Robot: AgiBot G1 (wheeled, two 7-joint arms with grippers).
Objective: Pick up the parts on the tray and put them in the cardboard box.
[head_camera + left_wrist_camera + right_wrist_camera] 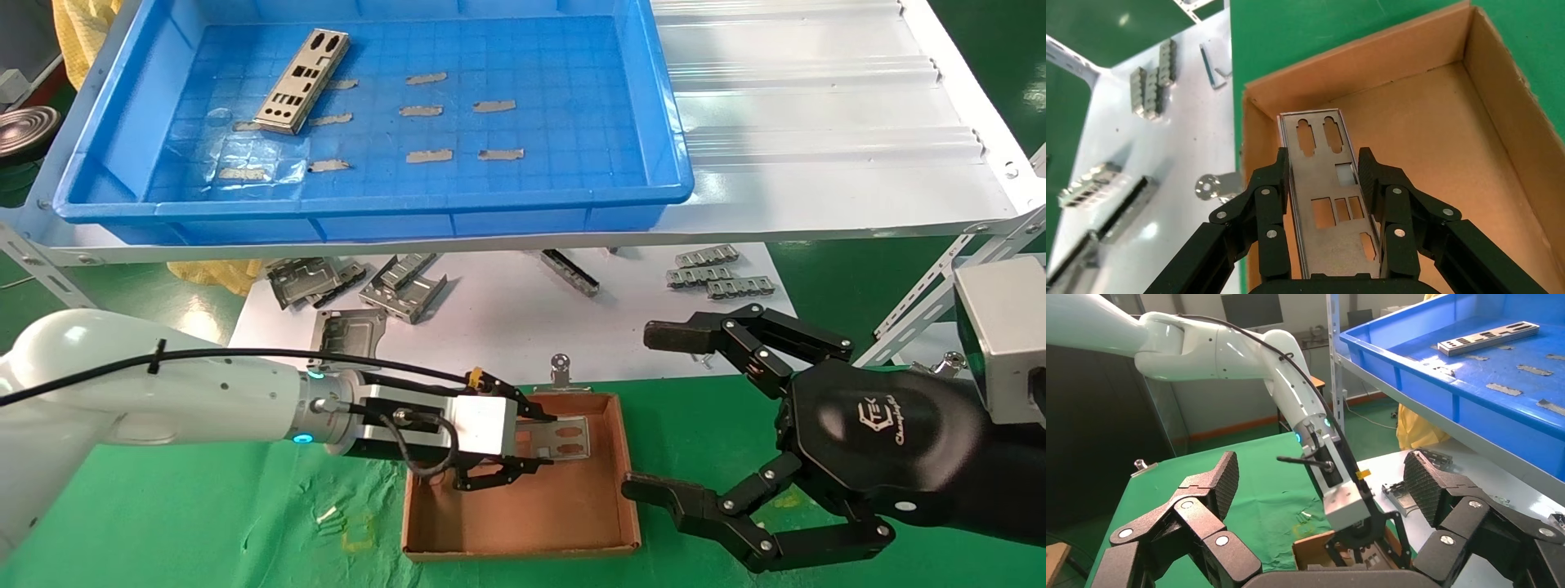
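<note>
My left gripper [546, 443] is shut on a thin silvery punched part [565, 438], gripping its long edges and holding it over the far side of the brown cardboard box [531, 514]. The left wrist view shows this part [1324, 184] between my fingers [1277, 177], above the box floor [1425, 122]. A second part [302, 79] lies in the far left of the blue tray [368, 204]; it also shows in the right wrist view [1490, 338]. My right gripper [654, 412] is open and empty, right of the box.
Several small grey tape strips [429, 110] are stuck to the tray floor. Chunky grey folded brackets [400, 286] and smaller ones [719, 273] lie on the white surface beyond the box. A metal clip [560, 367] stands at the box's far edge. Green cloth [204, 523] covers the table.
</note>
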